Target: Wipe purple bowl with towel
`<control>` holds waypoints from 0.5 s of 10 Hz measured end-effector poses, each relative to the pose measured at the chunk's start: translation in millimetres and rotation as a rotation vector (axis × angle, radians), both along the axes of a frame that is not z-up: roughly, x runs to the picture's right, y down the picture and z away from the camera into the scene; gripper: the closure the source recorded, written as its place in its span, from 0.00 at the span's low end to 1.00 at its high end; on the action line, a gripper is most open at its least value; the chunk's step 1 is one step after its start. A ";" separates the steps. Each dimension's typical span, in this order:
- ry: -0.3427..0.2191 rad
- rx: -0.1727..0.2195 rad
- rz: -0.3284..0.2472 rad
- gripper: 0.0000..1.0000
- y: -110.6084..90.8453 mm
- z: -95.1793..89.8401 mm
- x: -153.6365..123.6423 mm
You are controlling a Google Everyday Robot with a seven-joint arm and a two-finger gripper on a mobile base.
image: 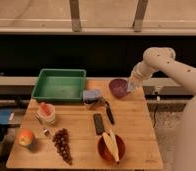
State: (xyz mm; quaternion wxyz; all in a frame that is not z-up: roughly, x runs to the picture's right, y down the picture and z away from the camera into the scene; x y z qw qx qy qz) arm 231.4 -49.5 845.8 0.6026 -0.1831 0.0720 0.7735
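Wooden table (136, 125) in front of a dark wall. Back left sits the green tray (58, 99). Front centre-right, the orange bowl (100, 149) holds a yellow banana (111, 144). Back right, the purple bowl (118, 88) stands near the table's edge. The gripper (130, 86), fingers closed, is at its right rim. Whether it holds the towel, I cannot tell.

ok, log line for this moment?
phase: at bowl | pincer: shut, at right rim of purple bowl | towel: cannot make out | bowl: upright on table
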 end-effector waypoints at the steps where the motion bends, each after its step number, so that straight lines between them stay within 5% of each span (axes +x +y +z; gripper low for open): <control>1: -0.006 -0.007 -0.007 1.00 -3.7 8.3 -6.1; 5: -0.041 -0.063 -0.058 1.00 -3.7 43.0 -32.4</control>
